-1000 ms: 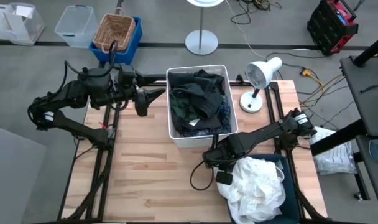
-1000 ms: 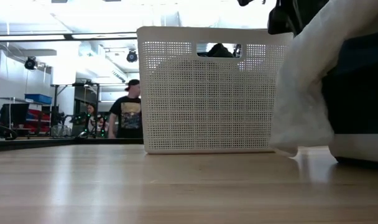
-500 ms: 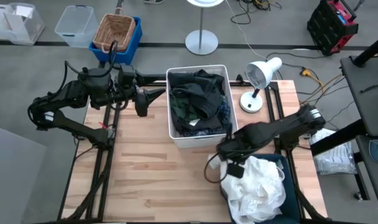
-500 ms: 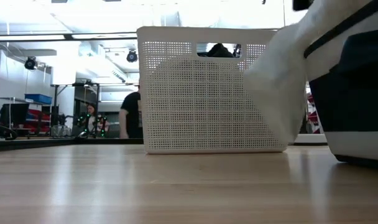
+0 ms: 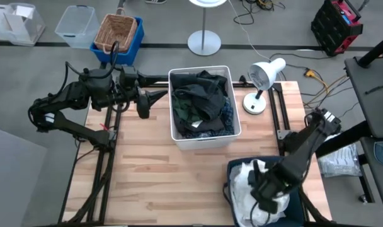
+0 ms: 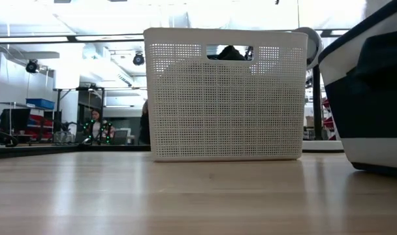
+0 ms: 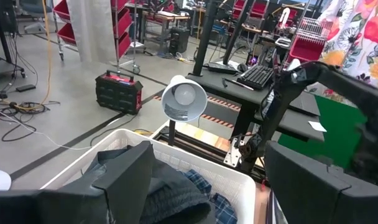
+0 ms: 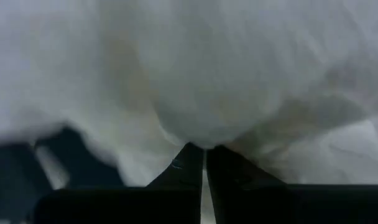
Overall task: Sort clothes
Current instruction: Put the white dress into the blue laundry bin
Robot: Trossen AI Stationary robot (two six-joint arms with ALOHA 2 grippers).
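Dark clothes [image 5: 201, 101], black, dark green and a bit of blue plaid, fill the white bin [image 5: 176, 135] at the table's middle far side. White clothes [image 5: 242, 180] lie heaped in the dark blue bin [image 5: 267, 161] at the near right corner. My right gripper [image 5: 262, 192] is over that heap, pointing steeply down, shut on a white garment [image 8: 201, 81]. My left gripper [image 5: 143, 107] waits open at the far left, level, facing the white bin [image 7: 195, 174]. My right gripper pinches a bunched bit of the white garment [image 8: 195, 130] between its fingertips, coming from above and pointing steeply down. One layer or several, I cannot tell. The rest of the cloth lies slack on the heap in the dark blue bin.
A white desk lamp [image 5: 264, 79] stands at the far right of the table. A wicker basket in a blue crate [image 5: 118, 31] sits on the floor beyond the far edge. Bare wood [image 5: 154, 176] stretches across the near left. In the low view, the white bin [image 6: 224, 91] and dark blue bin [image 6: 371, 98] stand side by side.
My right gripper has swung from the dark blue bin's left rim toward the table's right and near edges and risen a little, turning as it went. The white cloth that hung over that rim down to the table has been drawn up and into the bin.
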